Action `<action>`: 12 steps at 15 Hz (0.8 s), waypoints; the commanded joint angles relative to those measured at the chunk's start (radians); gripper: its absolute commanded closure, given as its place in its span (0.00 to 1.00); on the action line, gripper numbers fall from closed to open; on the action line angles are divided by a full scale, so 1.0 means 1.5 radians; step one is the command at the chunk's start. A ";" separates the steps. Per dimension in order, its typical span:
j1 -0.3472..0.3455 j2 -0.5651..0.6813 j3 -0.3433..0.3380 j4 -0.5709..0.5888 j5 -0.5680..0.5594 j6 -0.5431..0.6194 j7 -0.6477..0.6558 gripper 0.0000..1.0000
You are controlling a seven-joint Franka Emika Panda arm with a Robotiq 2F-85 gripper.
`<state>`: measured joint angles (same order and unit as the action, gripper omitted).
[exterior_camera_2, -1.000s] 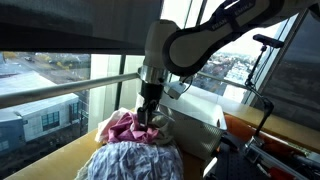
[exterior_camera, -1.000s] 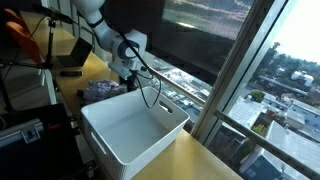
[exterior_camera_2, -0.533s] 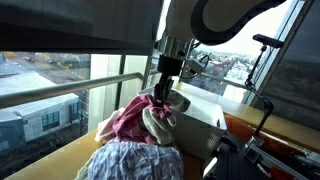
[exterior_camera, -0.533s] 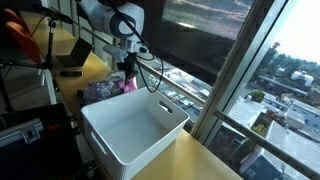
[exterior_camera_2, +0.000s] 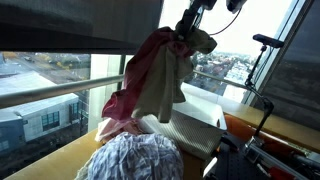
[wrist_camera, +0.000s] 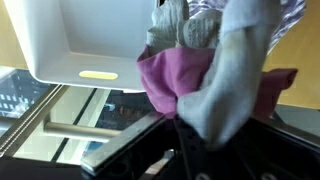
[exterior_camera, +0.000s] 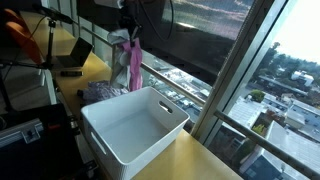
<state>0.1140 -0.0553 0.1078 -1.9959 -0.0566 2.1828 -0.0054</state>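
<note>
Exterior view, from the table end: gripper (exterior_camera: 131, 30) high up against the dark window. Pink garment (exterior_camera: 134, 62) hangs straight down from it, still touching the table (exterior_camera: 195, 160). Its lower end reaches down behind the far rim of the white bin (exterior_camera: 155, 143). A pile of clothes (exterior_camera: 100, 92) lies on the table just beside the bin, below the garment. Exterior view, from the window side: gripper (exterior_camera_2: 188, 30) near the top edge, jaws pinched together on the cloth. The pink garment (exterior_camera_2: 143, 72) trails down to the left, and a grey-beige garment (exterior_camera_2: 166, 88) hangs with it, bunched against it. White bin (exterior_camera_2: 200, 128) lower right; patterned cloth (exterior_camera_2: 130, 160) in the foreground. Wrist view: gripper (wrist_camera: 185, 125) comes in from the bottom, clamped on bunched fabric. Pink garment (wrist_camera: 170, 75) is wrapped by the grey-beige garment (wrist_camera: 240, 70); whether the jaws bite both cannot be told. White bin (wrist_camera: 100, 35) lies below, upper left.
</note>
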 commanded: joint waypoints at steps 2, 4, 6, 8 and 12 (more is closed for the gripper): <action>-0.027 -0.097 -0.031 0.055 0.017 -0.055 -0.052 0.96; -0.044 -0.124 -0.059 0.088 0.027 -0.087 -0.079 0.96; -0.065 -0.142 -0.099 0.111 0.035 -0.124 -0.119 0.96; -0.089 -0.149 -0.147 0.105 0.044 -0.139 -0.166 0.96; -0.132 -0.118 -0.229 0.078 0.074 -0.134 -0.244 0.96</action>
<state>-0.0526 -0.2733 -0.1761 -1.8703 0.0008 1.9833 -0.2946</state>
